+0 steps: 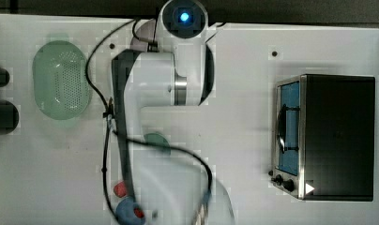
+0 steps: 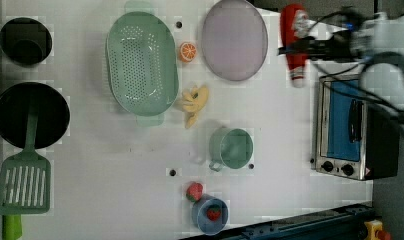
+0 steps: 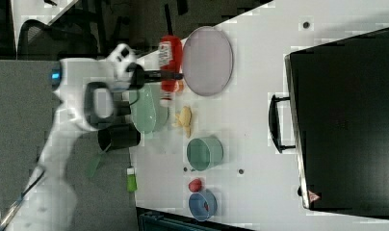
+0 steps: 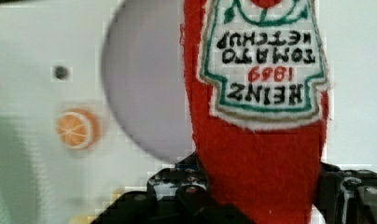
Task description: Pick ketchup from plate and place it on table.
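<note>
My gripper [image 2: 293,49] is shut on the ketchup [image 2: 296,67], a red bottle with a white label and white cap. It grips the bottle around its middle. In the left view the bottle hangs just off the right rim of the greyish-lilac plate [image 2: 234,40], whose face is bare. In the right view the ketchup [image 3: 169,50] sits in the gripper [image 3: 172,75] just left of the plate [image 3: 207,60]. The wrist view has the ketchup [image 4: 261,149] between the dark fingers [image 4: 186,189], with the plate [image 4: 144,93] behind it on the white table [image 4: 32,46].
A green colander [image 2: 141,62], an orange slice [image 2: 187,51] and a yellow peeled banana [image 2: 194,102] lie left of the plate in the left view. A green cup [image 2: 232,147], a red fruit [image 2: 194,191], a blue bowl [image 2: 210,214] and a toaster oven [image 2: 347,130] stand nearby.
</note>
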You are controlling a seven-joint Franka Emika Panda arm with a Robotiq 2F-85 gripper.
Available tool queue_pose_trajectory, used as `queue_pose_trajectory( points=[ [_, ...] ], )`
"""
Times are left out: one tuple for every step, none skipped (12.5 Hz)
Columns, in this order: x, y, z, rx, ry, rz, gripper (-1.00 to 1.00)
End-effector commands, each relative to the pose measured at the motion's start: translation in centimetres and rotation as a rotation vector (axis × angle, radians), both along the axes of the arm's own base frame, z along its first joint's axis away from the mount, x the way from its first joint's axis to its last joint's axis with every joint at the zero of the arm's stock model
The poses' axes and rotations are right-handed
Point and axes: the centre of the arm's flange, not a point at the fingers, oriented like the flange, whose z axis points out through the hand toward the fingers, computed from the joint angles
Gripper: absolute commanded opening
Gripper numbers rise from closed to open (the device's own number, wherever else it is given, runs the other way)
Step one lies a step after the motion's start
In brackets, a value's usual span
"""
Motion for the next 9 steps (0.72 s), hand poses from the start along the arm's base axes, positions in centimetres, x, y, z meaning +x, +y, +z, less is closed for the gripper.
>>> queue_pose_trajectory(
  points=[
    [-2.9, -3.6, 8.0, -0.011, 0.020, -0.023, 0.20],
    [-4.1, -4.8, 9.1, -0.016, 0.030, -0.043, 0.20],
    [-5.3, -6.1, 9.7, -0.020, 0.033, -0.065, 0.20],
    [-6.7, -7.3, 9.8, -0.022, 0.041, -0.086, 0.20],
    [-8.2, -8.2, 9.3, -0.023, 0.058, -0.104, 0.20],
    [-9.7, -8.6, 8.5, -0.022, 0.081, -0.113, 0.20],
    [-11.1, -8.7, 7.5, -0.021, 0.100, -0.115, 0.20],
    [-12.3, -8.5, 6.4, -0.022, 0.102, -0.115, 0.20],
    [-13.2, -8.3, 5.2, -0.026, 0.086, -0.113, 0.20]
  ],
)
